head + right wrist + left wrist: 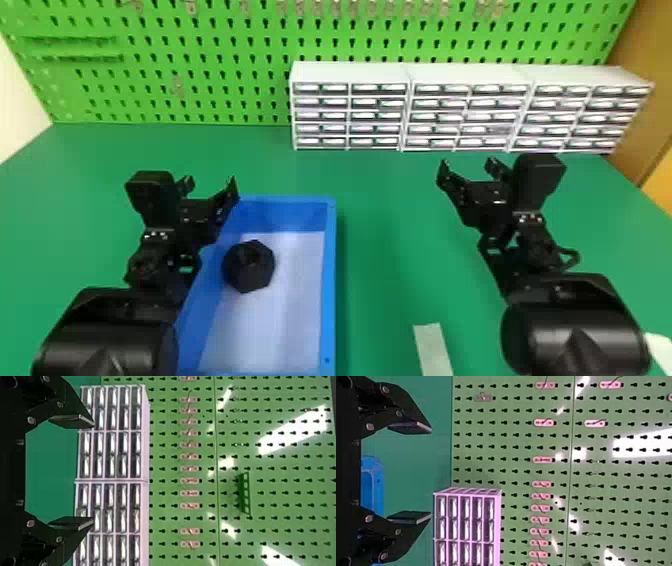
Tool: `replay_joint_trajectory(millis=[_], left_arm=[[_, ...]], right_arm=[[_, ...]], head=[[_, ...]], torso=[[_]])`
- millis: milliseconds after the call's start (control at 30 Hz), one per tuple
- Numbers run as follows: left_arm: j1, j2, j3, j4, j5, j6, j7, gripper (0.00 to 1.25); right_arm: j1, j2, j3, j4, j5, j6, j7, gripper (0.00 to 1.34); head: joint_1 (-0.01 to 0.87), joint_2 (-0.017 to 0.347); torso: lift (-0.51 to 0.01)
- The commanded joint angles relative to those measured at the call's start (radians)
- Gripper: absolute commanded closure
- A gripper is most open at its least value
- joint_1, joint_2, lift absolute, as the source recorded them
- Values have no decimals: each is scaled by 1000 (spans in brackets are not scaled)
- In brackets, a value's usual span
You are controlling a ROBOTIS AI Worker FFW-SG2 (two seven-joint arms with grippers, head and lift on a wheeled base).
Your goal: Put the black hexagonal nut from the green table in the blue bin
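Clock hours count from the middle of the head view, with twelve at the far side. At two o'clock, pale shiny patches fill the fronts of the small drawers (pixel 470 115), too blurry to make out. The left arm (pixel 150 250) covers part of the blue bin (pixel 330 260), and the bin's near end is cut off. A pale strip (pixel 431 345) at five o'clock and a white thing (pixel 660 352) at four o'clock are cut off too, and I can't tell what the white thing is.

The black nut (pixel 252 275) sits inside the bin, between seven and eight o'clock, on the bin's pale floor with its hole showing. In the bin itself, it is toward eleven o'clock. I can't tell if it touches the side.

The left pincer (pixel 209 182) is at nine o'clock, by the bin's far corner, its two fingers wide apart with nothing between them. The right pincer (pixel 466 166) is near three o'clock, over the green surface (pixel 390 240), also spread wide and holding nothing.

A green board (pixel 200 30) full of holes stands at the back, at twelve o'clock, with small hooks (pixel 542 460) on it. The right wrist view shows a little green rack (pixel 245 494) on the board
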Motion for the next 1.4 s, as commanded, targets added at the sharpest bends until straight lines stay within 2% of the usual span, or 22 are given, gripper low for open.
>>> replay_joint_trajectory(millis=[0, 600, 733, 1367], left_arm=[[-3, 0, -3, 0, 0, 0, 0, 486], [-5, 0, -23, 0, 0, -8, 0, 486], [-3, 0, -25, -9, -27, -8, -2, 486], [0, 0, -23, -16, -30, -8, -2, 486]], right_arm=[[23, 4, 12, 17, -1, -69, -35, 412], [78, 1, 12, 24, 4, -101, -50, 412], [81, 1, 7, 24, 4, -105, -50, 414], [100, 1, -10, 22, 12, -112, -50, 412]], head=[[686, 51], [686, 51], [686, 51], [686, 51]], torso=[[-96], [-96], [-96], [-96]])
